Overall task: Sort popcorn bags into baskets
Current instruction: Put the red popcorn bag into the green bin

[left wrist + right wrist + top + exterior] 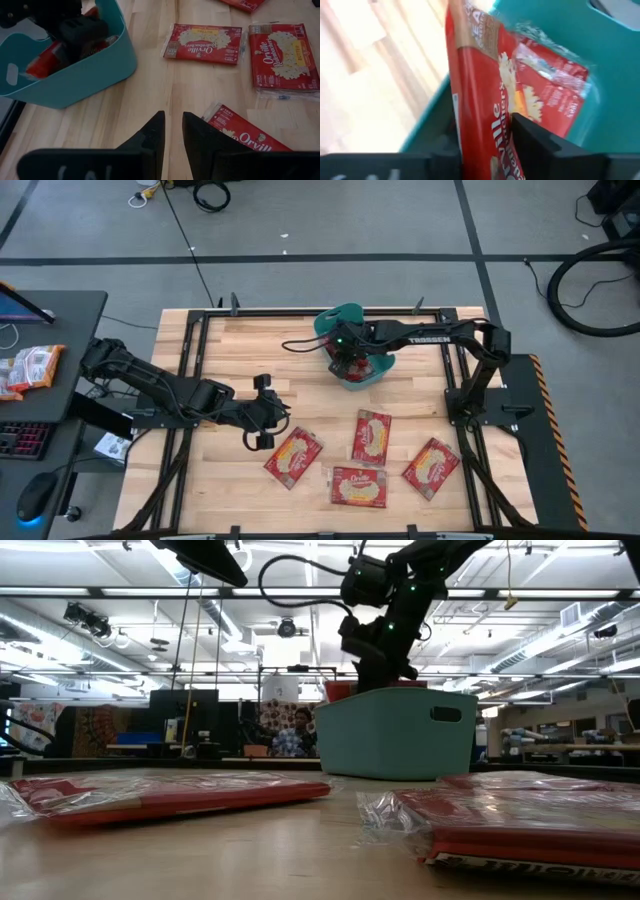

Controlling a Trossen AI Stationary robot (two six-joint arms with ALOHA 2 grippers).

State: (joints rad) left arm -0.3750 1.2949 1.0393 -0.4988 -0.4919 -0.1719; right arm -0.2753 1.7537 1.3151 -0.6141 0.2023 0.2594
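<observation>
Teal basket (352,376) interior under right end effector (347,364)

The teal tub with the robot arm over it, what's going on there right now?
The right gripper is down in the teal tub, putting a red popcorn bag in on edge beside bags already there; the bag sits between its fingers. Four more popcorn bags lie flat on the wooden table. The left gripper hangs empty beside them, its fingers slightly apart.
</observation>
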